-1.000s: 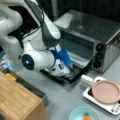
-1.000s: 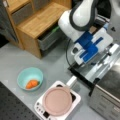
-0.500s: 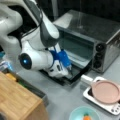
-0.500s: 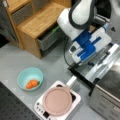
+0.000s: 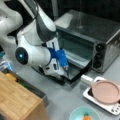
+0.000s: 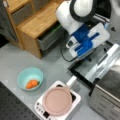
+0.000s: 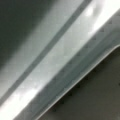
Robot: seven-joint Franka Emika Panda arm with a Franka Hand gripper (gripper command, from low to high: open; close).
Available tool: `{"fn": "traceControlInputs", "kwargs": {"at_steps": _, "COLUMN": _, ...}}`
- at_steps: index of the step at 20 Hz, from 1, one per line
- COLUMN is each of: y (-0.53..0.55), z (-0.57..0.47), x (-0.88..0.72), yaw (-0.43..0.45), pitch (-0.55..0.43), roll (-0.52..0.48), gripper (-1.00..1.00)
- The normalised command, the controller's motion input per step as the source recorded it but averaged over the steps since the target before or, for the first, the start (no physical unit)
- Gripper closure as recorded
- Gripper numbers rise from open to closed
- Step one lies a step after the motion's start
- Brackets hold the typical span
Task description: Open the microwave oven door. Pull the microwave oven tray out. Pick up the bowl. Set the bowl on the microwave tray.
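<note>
Grey table (image 6: 15, 60): teal bowl (image 6: 30, 78) holding an orange food piece, at a front view's left; pink pan (image 6: 57, 100) on a white electric cooker beside it; microwave oven door (image 6: 100, 67) lowered open; blue-and-white pincer (image 6: 86, 48) over the door; wooden cabinet (image 6: 35, 22) behind.

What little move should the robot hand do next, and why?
Probably a short move up and back, away from the oven door. The door already hangs open, the gripper sits low right at the opening, and the bowl with its orange food waits untouched on the table, beside the pink pan. The gripper is wide open and has no hold of the tray.
</note>
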Motion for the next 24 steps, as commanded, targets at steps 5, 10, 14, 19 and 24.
{"fn": "traceControlInputs", "kwargs": {"at_steps": 5, "y": 0.03, "z": 0.27, "x": -0.14, "yaw": -0.099, "pitch": 0.048, "roll": -0.437, "gripper": -1.0}}
{"fn": "traceControlInputs", "kwargs": {"at_steps": 10, "y": 0.03, "z": 0.26, "x": -0.08, "yaw": -0.082, "pitch": 0.022, "roll": -0.371, "gripper": -1.0}}
{"fn": "traceControlInputs", "kwargs": {"at_steps": 14, "y": -0.01, "z": 0.21, "x": 0.01, "yaw": -0.06, "pitch": 0.026, "roll": -0.32, "gripper": -1.0}}
{"fn": "traceControlInputs", "kwargs": {"at_steps": 19, "y": -0.02, "z": 0.24, "x": 0.06, "yaw": -0.091, "pitch": 0.061, "roll": -0.332, "gripper": -1.0}}
{"fn": "traceControlInputs", "kwargs": {"at_steps": 24, "y": -0.03, "z": 0.27, "x": 0.15, "yaw": -0.063, "pitch": 0.073, "roll": -0.358, "gripper": -1.0}}
